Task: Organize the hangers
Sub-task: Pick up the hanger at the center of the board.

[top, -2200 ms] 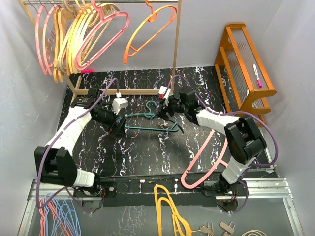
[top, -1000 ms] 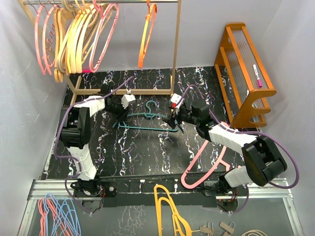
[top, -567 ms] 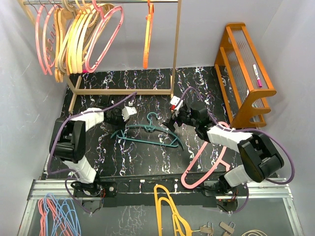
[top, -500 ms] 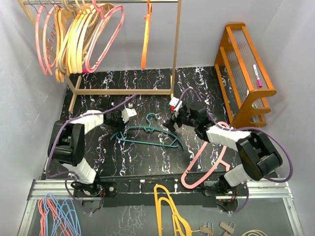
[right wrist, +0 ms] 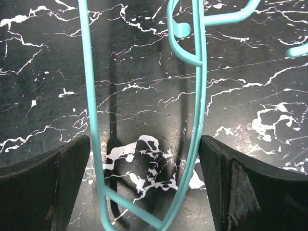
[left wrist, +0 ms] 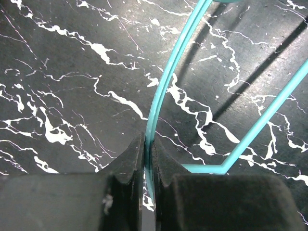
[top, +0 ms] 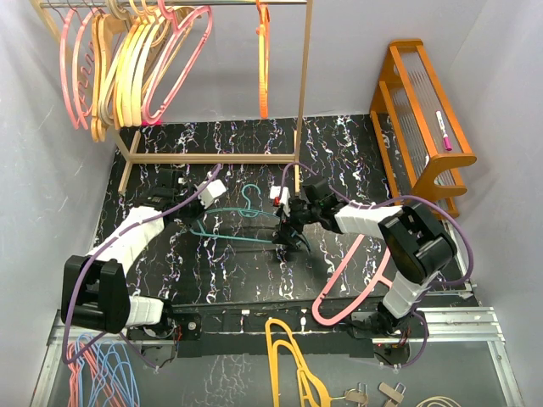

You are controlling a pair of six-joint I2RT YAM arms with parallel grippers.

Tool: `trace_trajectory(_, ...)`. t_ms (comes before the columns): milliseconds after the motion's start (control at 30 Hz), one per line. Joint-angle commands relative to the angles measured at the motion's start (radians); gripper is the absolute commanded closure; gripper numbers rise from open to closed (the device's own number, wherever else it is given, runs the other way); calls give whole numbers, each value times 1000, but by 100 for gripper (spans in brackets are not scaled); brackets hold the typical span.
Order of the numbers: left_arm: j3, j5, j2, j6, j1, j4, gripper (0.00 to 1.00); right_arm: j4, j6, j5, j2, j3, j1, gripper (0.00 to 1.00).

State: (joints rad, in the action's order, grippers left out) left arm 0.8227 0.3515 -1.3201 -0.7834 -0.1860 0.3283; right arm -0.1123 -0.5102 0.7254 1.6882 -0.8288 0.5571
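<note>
Left gripper [left wrist: 148, 147] pinched on thin teal hanger [left wrist: 166, 82], right gripper [right wrist: 144, 168] spread wide around its rounded end, apparently not touching, marbled black mat [left wrist: 57, 72]

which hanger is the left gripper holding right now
The teal hanger above the mat: the left gripper pinches its rim. The pink hanger lies loose; some other hangers hang on the rack.

1 teal hanger [left wrist: 162, 86], 2 arms [top: 136, 233]

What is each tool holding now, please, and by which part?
The left tool is shut on the teal hanger, on its curved arm near an end corner. The right tool is open astride the other end, holding nothing.
</note>
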Motion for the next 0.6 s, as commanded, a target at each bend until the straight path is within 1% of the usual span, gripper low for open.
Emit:
trace_trajectory(0, 36, 27, 56, 37, 1, 41, 100, -16, -40, -7, 38, -46, 22, 1)
trace_trajectory(100, 31, 36, 97, 33, 0, 58, 100, -110, -30, -68, 38, -31, 22, 0)
trace_trajectory(167, 24, 42, 125, 27, 1, 72, 100, -211, -4, -126, 27, -8, 20, 0)
trace_trajectory(200, 21, 45, 140, 26, 1, 80, 100, -232, -5, -132, 23, -6, 20, 0)
trace_trajectory(267, 16, 53, 168, 26, 0, 93, 100, -246, -9, -131, 28, -16, 21, 1)
trace_trajectory(300, 14, 52, 181, 29, 1, 96, 100, -246, -1, -127, 37, -26, 20, 6)
trace_trajectory(333, 17, 57, 192, 32, 0, 107, 100, -244, 10, -125, 47, -38, 21, 18)
trace_trajectory(367, 24, 63, 200, 36, 0, 126, 100, -237, 27, -124, 51, -54, 21, 41)
trace_trajectory(400, 34, 77, 203, 43, 1, 151, 100, -228, 44, -124, 51, -64, 19, 59)
trace_trajectory(433, 62, 113, 199, 52, 1, 203, 100, -231, 46, -118, 51, -64, 18, 74)
trace_trajectory(500, 154, 216, 172, 46, 0, 368, 100, -272, 52, -104, 42, -31, 18, 91)
trace_trajectory(567, 228, 313, 147, 52, 2, 496, 100, -337, 56, -104, 9, 23, 19, 92)
